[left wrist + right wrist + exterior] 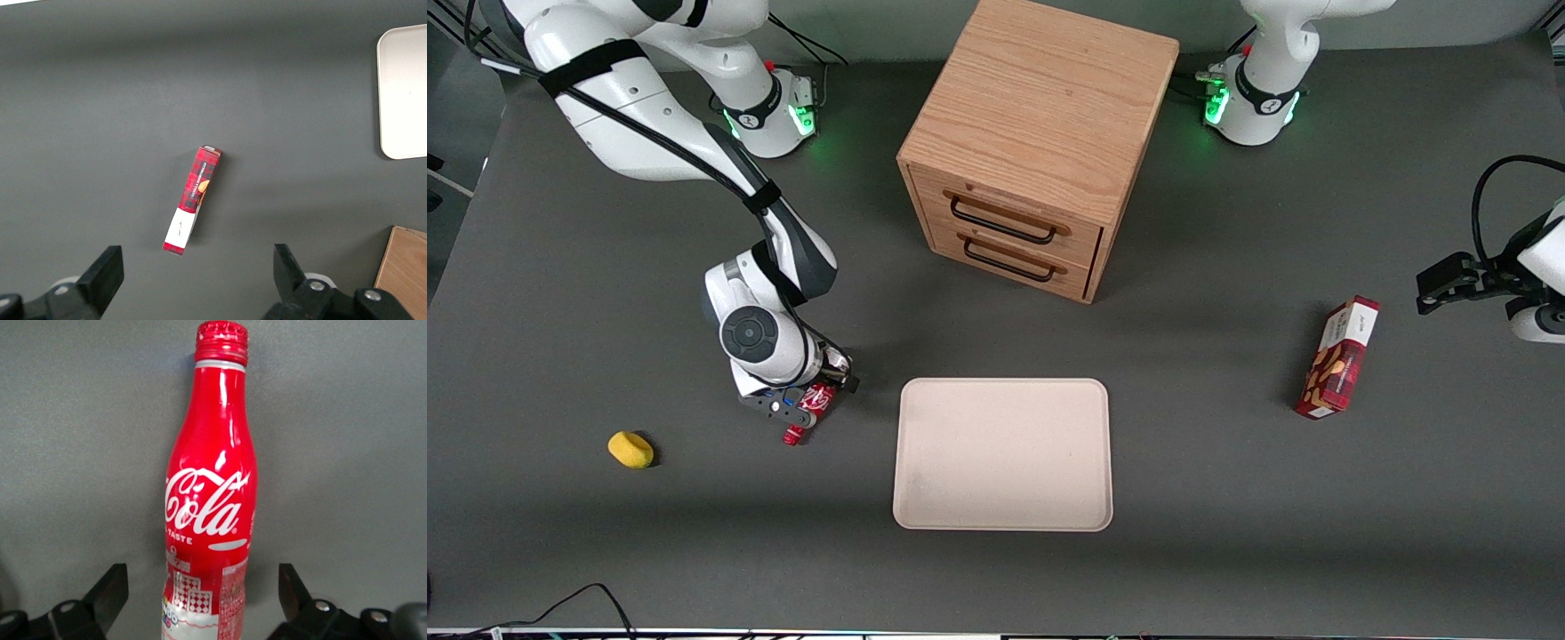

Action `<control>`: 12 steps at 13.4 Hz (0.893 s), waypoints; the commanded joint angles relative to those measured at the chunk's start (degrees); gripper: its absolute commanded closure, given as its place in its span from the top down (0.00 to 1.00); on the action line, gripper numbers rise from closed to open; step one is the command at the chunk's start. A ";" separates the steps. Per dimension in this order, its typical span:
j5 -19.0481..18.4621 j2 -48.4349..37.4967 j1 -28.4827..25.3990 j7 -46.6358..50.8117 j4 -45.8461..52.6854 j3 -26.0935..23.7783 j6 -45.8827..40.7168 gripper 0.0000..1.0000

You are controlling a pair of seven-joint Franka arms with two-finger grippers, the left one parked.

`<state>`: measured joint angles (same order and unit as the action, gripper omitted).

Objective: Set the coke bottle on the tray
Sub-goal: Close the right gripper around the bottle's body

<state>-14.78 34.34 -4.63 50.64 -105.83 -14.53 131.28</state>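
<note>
The coke bottle point(811, 404) is slim and red with white script and a red cap. It lies on the dark table beside the tray, toward the working arm's end, with its cap pointing toward the front camera. The gripper point(805, 402) is down over it. In the right wrist view the bottle point(210, 487) sits between the two black fingers point(112, 581), with a gap at each side, so the gripper point(202, 581) is open around the bottle's lower body. The beige tray point(1003, 453) lies flat with nothing on it; its corner also shows in the left wrist view point(403, 93).
A wooden two-drawer cabinet point(1040, 133) stands farther from the front camera than the tray. A yellow object point(631, 449) lies toward the working arm's end. A red-and-white snack box point(1338, 360) lies toward the parked arm's end, and also shows in the left wrist view point(193, 200).
</note>
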 commanded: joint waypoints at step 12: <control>-3.42 0.82 0.50 4.29 0.01 -0.15 1.61 0.00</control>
<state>-16.29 35.13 -4.57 52.76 -105.74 -14.40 132.01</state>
